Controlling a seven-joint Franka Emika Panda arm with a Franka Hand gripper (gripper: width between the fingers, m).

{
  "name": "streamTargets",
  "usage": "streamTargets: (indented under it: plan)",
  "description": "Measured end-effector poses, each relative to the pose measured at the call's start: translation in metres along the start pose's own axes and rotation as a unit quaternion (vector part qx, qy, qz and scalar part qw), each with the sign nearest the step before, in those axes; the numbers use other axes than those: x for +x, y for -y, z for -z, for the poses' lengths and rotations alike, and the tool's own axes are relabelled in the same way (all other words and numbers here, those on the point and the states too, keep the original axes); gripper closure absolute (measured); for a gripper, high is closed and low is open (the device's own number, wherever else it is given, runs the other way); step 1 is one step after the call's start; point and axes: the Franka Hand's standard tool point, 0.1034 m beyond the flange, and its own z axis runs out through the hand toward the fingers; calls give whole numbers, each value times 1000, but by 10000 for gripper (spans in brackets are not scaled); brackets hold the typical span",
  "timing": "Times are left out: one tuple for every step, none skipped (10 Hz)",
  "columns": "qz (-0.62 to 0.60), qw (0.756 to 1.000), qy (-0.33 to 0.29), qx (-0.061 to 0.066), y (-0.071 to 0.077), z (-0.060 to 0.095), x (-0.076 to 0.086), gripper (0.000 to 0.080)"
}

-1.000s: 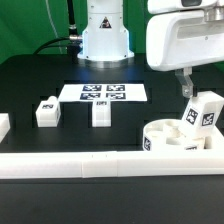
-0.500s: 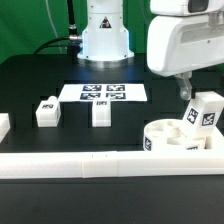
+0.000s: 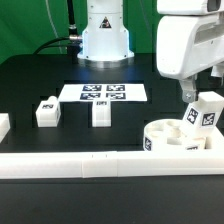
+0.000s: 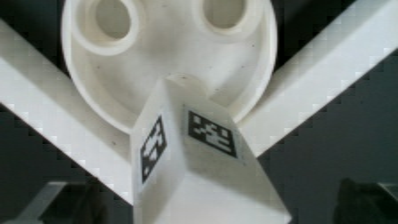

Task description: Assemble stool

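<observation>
The round white seat (image 3: 170, 138) lies at the exterior view's right, just behind the long rail. One tagged leg (image 3: 205, 113) stands in it, leaning a little. My gripper (image 3: 192, 94) hangs right above that leg, open. In the wrist view the leg (image 4: 196, 150) fills the space between my dark fingers (image 4: 36, 200), with a gap still showing at the sides, and the seat (image 4: 169, 60) with two sockets lies beyond it. Two more legs (image 3: 47, 112) (image 3: 101, 113) lie loose on the black table at the exterior view's left and middle.
The long white rail (image 3: 90, 164) runs along the front of the table. The marker board (image 3: 103, 93) lies flat behind the loose legs. The arm's white base (image 3: 105, 35) stands at the back. A white piece (image 3: 3, 125) shows at the left edge.
The hand has slid a little toward the exterior view's left, over the standing leg. The jaws stay open and the parts have not moved.
</observation>
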Motion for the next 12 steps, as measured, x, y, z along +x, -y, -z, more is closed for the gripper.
streamTargets:
  plan:
    - [64,998,6,-7,-2,-1,-1,151]
    - [126,992,15,-15,-4,-1,-1,151]
    - [163,986,18,-18,-2,-2,1,151]
    - [226,974,24,-20,-3,-3,1,151]
    - [281,959,31,-22,-4,-5,3,151]
    - [327,944,38,-21,-7,-6,4,151]
    - [349,936,41,-21,-8,-7,2,151]
    - [357,933,42,-21,-9,-7,1,151]
    - [394,918,45,-21,-11,-7,0,151]
    - [430,901,51,-22,-12,-8,-1,151]
    - [471,880,60,-25,-12,-9,0,151]
    - [469,881,61,-26,-12,-9,0,151]
